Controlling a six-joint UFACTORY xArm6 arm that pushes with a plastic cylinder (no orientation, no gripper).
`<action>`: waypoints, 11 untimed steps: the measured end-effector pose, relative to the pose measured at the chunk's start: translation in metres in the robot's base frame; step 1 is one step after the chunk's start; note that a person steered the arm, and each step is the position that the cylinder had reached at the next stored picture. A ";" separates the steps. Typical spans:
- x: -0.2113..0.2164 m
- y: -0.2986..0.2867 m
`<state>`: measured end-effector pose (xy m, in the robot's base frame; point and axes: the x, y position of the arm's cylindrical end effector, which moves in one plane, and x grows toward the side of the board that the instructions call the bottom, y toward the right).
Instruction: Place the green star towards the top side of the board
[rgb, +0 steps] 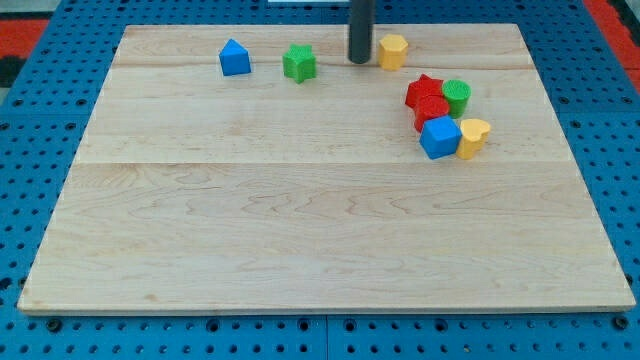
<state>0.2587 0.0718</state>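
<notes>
The green star (299, 63) lies near the view's top of the wooden board (300, 230), left of centre. My tip (360, 60) rests on the board to the star's right, a short gap away, and just left of a yellow block (393, 50). A blue block with a pointed top (235, 58) lies to the star's left.
A cluster sits at the view's right: a red star (426, 92), a green round block (457, 96), a red block (432, 111), a blue cube (440, 137) and a yellow heart-like block (473, 137). A blue pegboard (60, 340) surrounds the board.
</notes>
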 end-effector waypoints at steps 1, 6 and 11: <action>-0.020 0.059; 0.063 -0.076; 0.014 -0.005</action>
